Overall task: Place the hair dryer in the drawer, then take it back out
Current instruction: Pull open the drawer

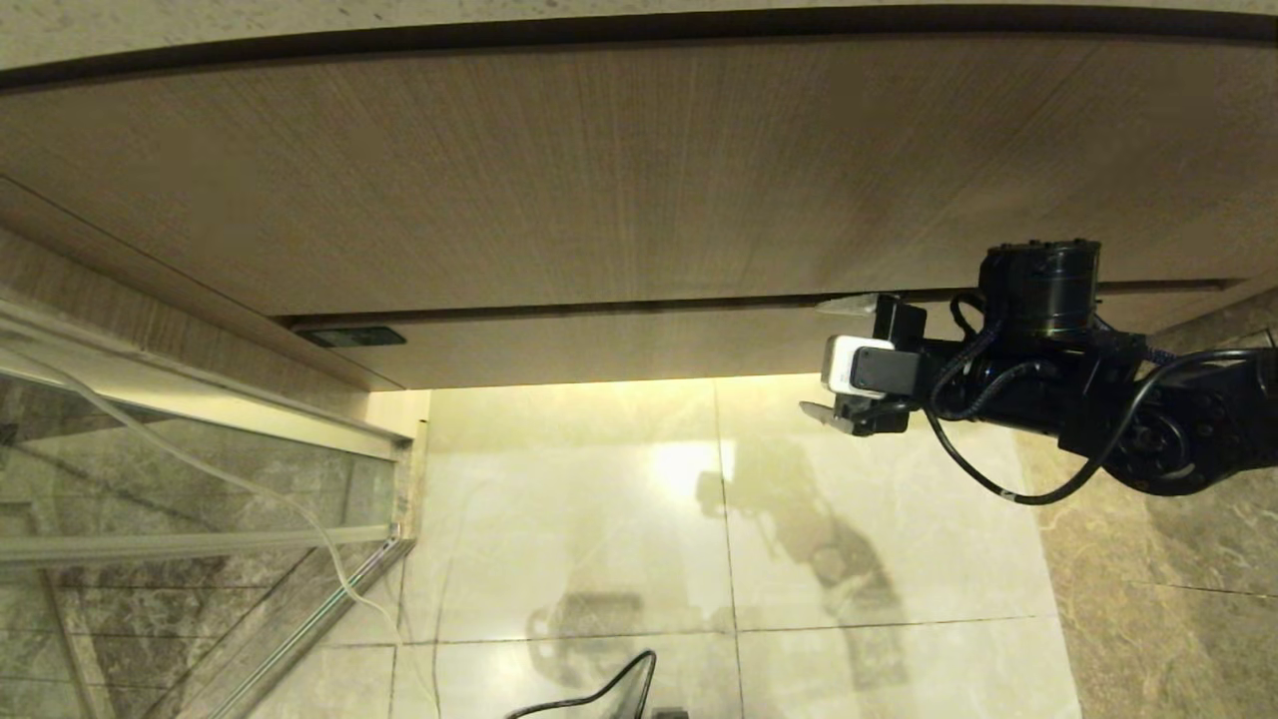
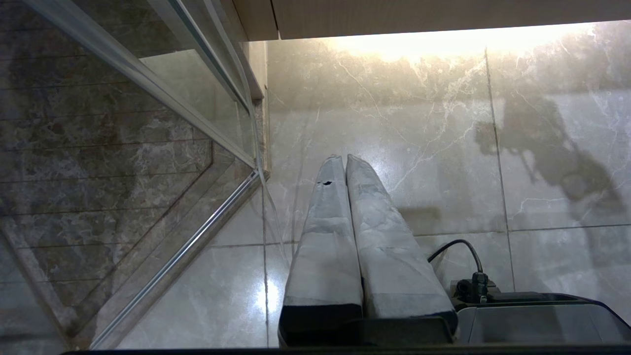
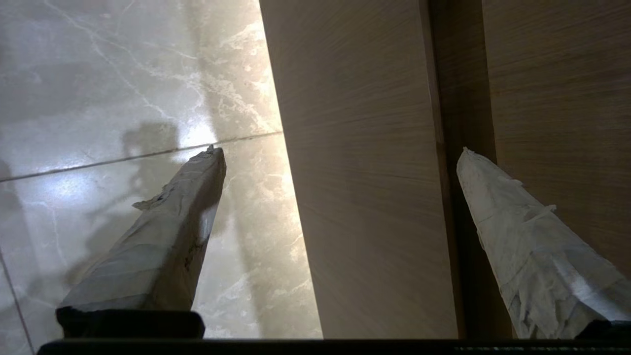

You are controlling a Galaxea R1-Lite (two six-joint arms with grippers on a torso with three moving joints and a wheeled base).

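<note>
Glossy marble floor (image 1: pixel 599 519); glass partition (image 1: pixel 150 479)

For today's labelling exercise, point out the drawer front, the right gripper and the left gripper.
drawer front (image 1: pixel 619 345): head view, on the bare wood-grain face.
right gripper (image 3: pixel 340 153): right wrist view, midway between its spread fingertips.
left gripper (image 2: pixel 344 158): left wrist view, midway between its touching fingertips.

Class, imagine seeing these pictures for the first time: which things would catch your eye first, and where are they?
The black cabled right arm with its open right gripper at the right, fingers spread at the dark seam above the pale wood-grain drawer front. Below it, the glossy marble floor glows under the cabinet. The left gripper hangs shut over that floor.
</note>
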